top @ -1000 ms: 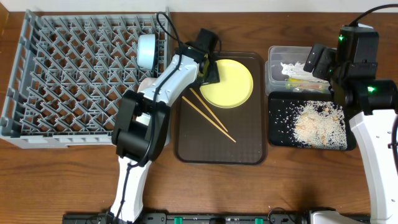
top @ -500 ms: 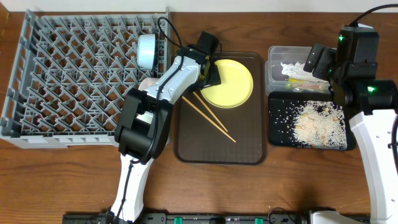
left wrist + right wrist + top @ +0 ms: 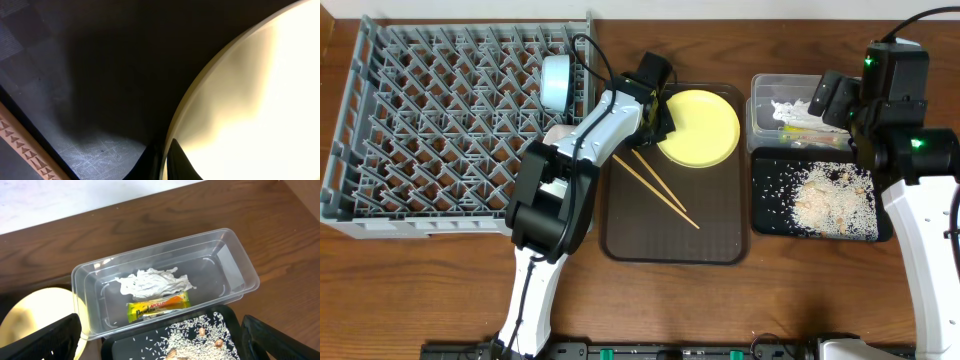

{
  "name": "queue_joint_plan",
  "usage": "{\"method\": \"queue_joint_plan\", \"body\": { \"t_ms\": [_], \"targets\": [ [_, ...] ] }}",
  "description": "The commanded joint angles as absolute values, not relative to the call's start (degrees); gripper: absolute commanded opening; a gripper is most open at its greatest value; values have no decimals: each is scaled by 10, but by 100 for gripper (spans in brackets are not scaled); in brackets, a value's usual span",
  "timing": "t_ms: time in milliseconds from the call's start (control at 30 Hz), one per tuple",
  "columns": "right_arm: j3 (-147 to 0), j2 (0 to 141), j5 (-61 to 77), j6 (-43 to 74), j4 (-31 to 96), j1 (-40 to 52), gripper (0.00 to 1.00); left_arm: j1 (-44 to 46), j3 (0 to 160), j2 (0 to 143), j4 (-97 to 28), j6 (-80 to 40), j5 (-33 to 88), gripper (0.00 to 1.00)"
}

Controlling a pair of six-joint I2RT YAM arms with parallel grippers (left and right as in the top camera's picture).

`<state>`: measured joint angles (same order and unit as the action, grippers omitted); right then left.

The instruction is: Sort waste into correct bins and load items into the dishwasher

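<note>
The round yellow plate (image 3: pixel 705 125) lies at the back of the brown serving tray (image 3: pixel 670 240). My left gripper (image 3: pixel 660 118) is shut on its left rim. In the left wrist view the fingers (image 3: pixel 177 160) pinch the plate's edge (image 3: pixel 260 100) from both sides. Two wooden chopsticks (image 3: pixel 655 185) lie side by side on the tray in front of the plate. My right gripper (image 3: pixel 835 100) hangs open above the clear tub (image 3: pixel 235 275), which holds the snack wrapper (image 3: pixel 159 305) and a white crumpled scrap (image 3: pixel 152 282). Rice crumbs (image 3: pixel 195 335) cover the black tray (image 3: pixel 770 215).
The grey dish rack (image 3: pixel 450 120) fills the left of the table, with a pale round bowl (image 3: pixel 556 80) standing on edge near its right side. The left arm reaches over the rack's right rim. The tub and black tray sit close beside the serving tray.
My left gripper has shut on the plate's rim. The plate has shifted a little to the right and toward the back. The right arm has not moved.
</note>
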<state>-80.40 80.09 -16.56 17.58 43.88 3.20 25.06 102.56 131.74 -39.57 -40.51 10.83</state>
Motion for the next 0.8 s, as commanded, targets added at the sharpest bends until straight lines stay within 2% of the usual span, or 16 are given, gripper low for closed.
{"method": "queue_joint_plan", "body": {
  "t_ms": [0, 333, 767],
  "targets": [
    [-805, 798, -176, 182, 440, 27, 99, 244, 1022, 1330, -396, -411, 111, 7],
    [-805, 798, -176, 182, 440, 27, 99, 225, 1022, 1270, -396, -387, 116, 7],
    [-805, 798, -176, 182, 441, 27, 99, 197, 1022, 1253, -394, -351, 241, 7]
  ]
}}
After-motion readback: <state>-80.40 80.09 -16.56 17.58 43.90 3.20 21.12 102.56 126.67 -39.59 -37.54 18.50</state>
